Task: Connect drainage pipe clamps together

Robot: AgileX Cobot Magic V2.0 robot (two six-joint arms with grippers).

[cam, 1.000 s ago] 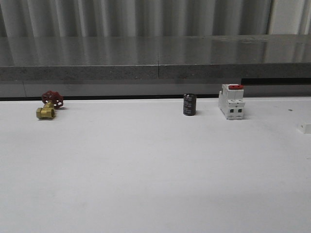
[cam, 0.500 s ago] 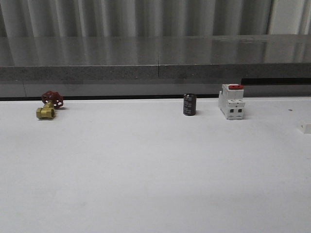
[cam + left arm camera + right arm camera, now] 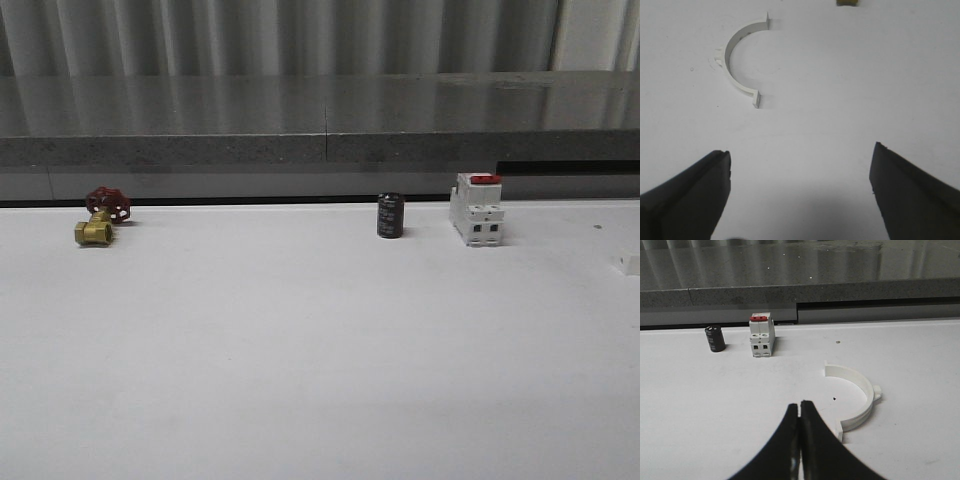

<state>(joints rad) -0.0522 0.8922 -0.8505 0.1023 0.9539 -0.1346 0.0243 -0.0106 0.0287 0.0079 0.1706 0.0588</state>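
One white half-ring drainage pipe clamp (image 3: 728,60) lies flat on the white table, ahead of my left gripper (image 3: 801,150) and apart from it. That gripper is open wide, with nothing between its dark fingers (image 3: 700,185). A second clamp half (image 3: 868,392) lies on the table just beside and beyond my right gripper (image 3: 800,404). The right gripper is shut with its fingertips pressed together on nothing. A small white piece (image 3: 629,263) peeks in at the table's right edge in the front view.
A brass valve with a red handwheel (image 3: 100,215) sits at the back left. A black capacitor (image 3: 390,215) (image 3: 715,338) and a white breaker with a red switch (image 3: 476,210) (image 3: 761,335) stand at the back right. A grey ledge (image 3: 320,140) runs behind the table.
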